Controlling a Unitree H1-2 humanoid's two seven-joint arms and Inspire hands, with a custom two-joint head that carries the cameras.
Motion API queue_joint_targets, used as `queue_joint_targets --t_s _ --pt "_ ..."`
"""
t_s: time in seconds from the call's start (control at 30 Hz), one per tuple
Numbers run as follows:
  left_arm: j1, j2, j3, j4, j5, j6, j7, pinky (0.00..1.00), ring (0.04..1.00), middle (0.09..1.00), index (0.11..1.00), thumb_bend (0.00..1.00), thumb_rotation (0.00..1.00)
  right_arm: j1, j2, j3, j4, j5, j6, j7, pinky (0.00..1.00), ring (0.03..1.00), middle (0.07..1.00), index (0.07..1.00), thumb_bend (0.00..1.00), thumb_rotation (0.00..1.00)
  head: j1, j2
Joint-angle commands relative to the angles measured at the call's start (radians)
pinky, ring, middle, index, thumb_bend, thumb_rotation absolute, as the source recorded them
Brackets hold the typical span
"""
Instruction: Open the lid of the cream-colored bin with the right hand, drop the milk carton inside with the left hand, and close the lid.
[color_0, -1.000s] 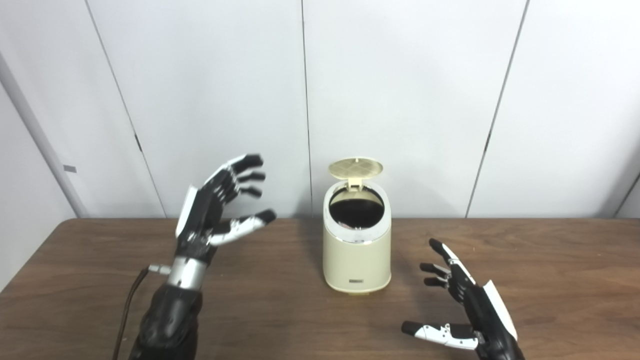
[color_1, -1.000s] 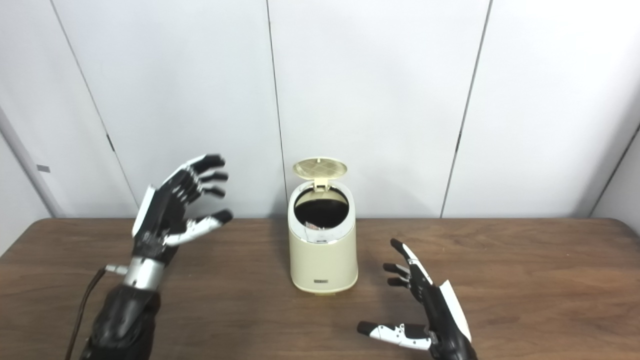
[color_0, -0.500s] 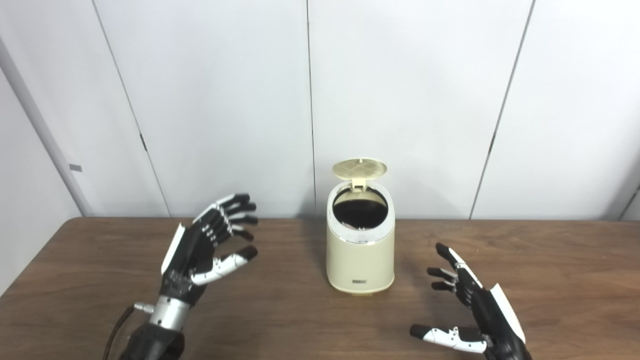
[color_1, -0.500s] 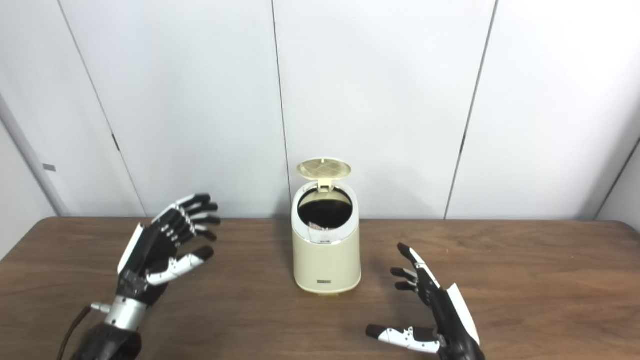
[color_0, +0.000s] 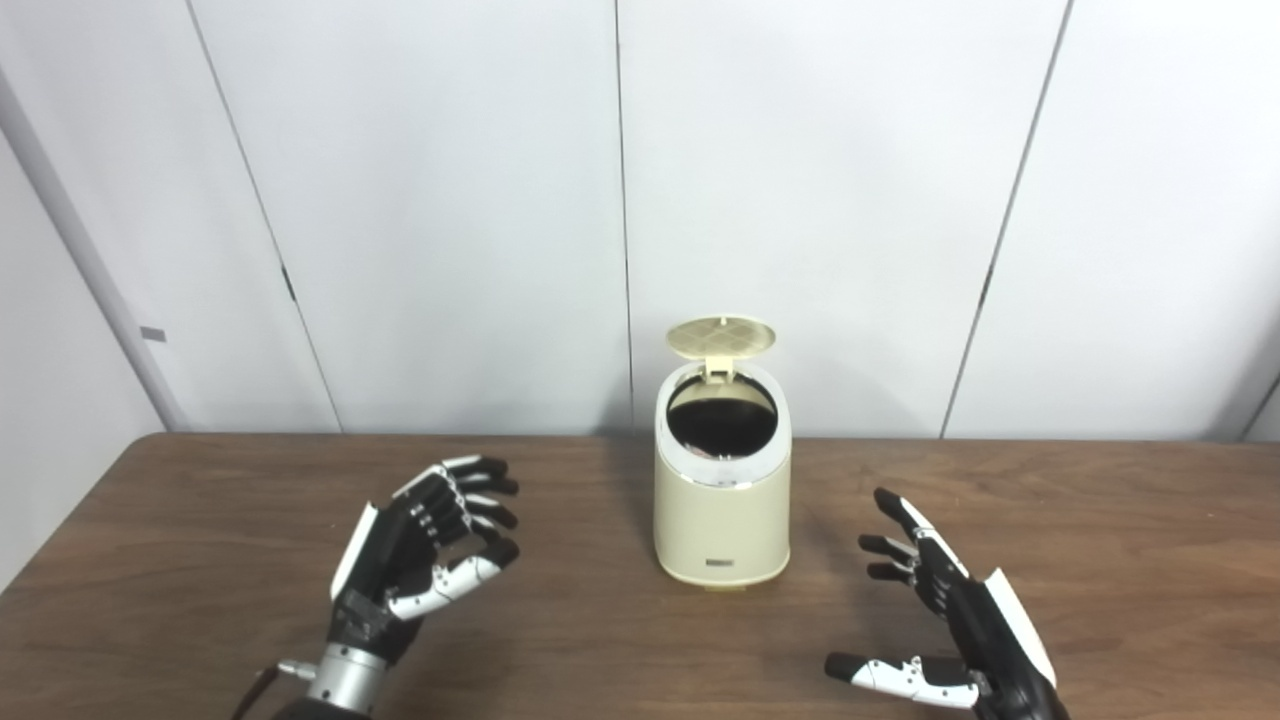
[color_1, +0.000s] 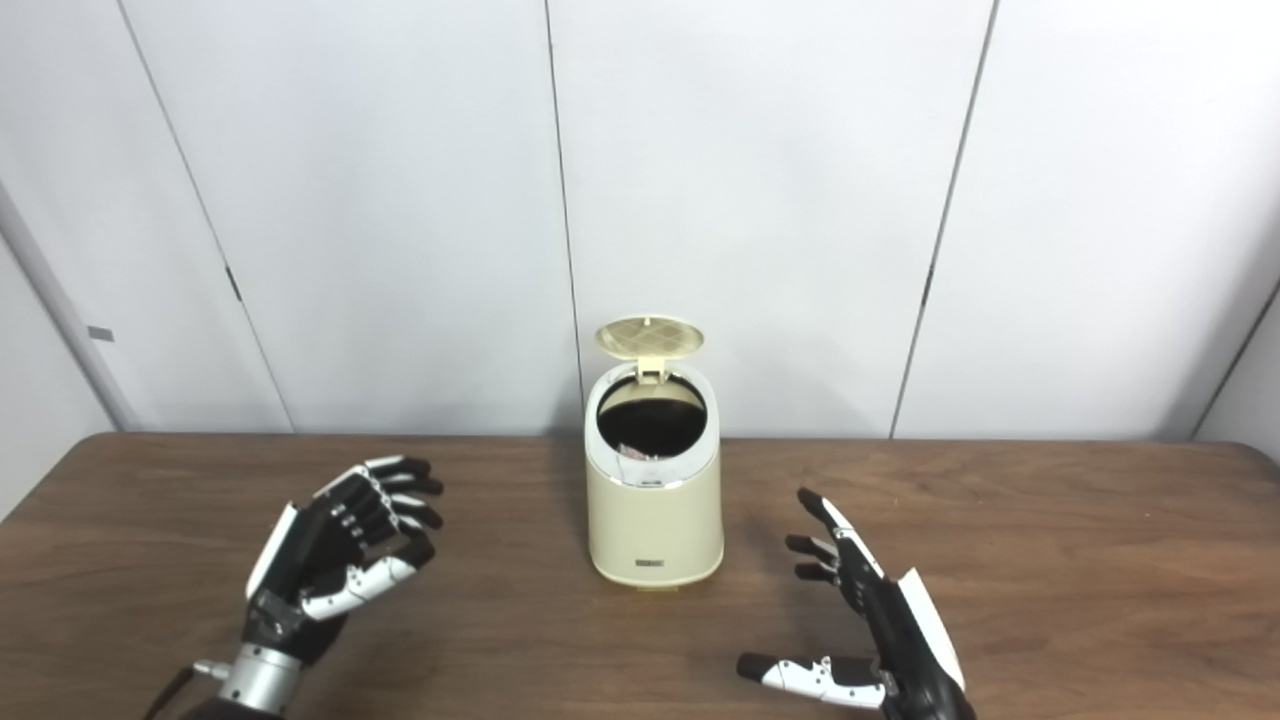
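The cream-colored bin (color_0: 721, 520) stands upright at the middle of the brown table (color_0: 200, 520). Its round lid (color_0: 721, 337) is flipped up at the back, and the mouth is open. A bit of the milk carton (color_1: 634, 456) shows inside the bin in the right eye view. My left hand (color_0: 420, 550) is open and empty, low over the table to the left of the bin. My right hand (color_0: 950, 620) is open and empty, near the table's front edge to the right of the bin.
White wall panels (color_0: 800, 200) stand right behind the table's far edge. The table's left edge (color_0: 70, 540) runs well to the left of my left arm.
My left hand has come down and back toward me, away from the bin, still open and empty. My right hand has barely moved. The lid stays up.
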Motion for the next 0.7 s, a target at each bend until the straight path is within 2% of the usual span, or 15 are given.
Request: queue_joint_targets --t_s 0.0,0.13,0.3,0.43,0.53,0.67 --pt "-0.015 -0.003 0.017 0.015 0.002 -0.06 -0.005 0.43 0.538 0.644 0.701 0.66 0.06 -0.017 -0.001 -0.008 -0.026 0.017 -0.021 0.002 0.77 0.827 0.958 0.927 0.76 0.22 -0.001 0.001" --pt "-0.018 -0.009 0.024 0.041 0.02 -0.061 -0.017 0.46 0.556 0.647 0.7 0.66 0.06 -0.03 -0.007 -0.01 -0.039 0.004 -0.005 0.003 0.76 0.827 0.953 0.928 0.76 0.24 -0.011 0.007" --pt "-0.017 -0.002 0.011 0.047 0.072 -0.06 -0.024 0.47 0.571 0.666 0.696 0.65 0.07 -0.095 -0.039 -0.018 -0.073 -0.025 0.043 0.018 0.74 0.835 0.939 0.925 0.77 0.21 -0.035 0.013" --pt "-0.011 0.006 -0.003 0.043 0.141 -0.06 -0.002 0.49 0.611 0.687 0.686 0.66 0.11 -0.184 -0.089 -0.024 -0.068 -0.052 0.063 0.041 0.76 0.858 0.933 0.916 0.77 0.24 -0.061 0.012" --pt "-0.007 0.003 -0.006 0.046 0.15 -0.06 -0.003 0.5 0.624 0.695 0.69 0.68 0.12 -0.244 -0.119 -0.029 -0.052 -0.092 0.075 0.04 0.79 0.874 0.95 0.908 0.79 0.31 -0.068 0.01" --pt "0.001 -0.006 -0.013 0.051 0.136 -0.058 -0.01 0.51 0.635 0.709 0.704 0.69 0.11 -0.354 -0.159 -0.03 -0.057 -0.121 0.145 0.07 0.78 0.884 0.95 0.905 0.79 0.33 -0.077 0.008"
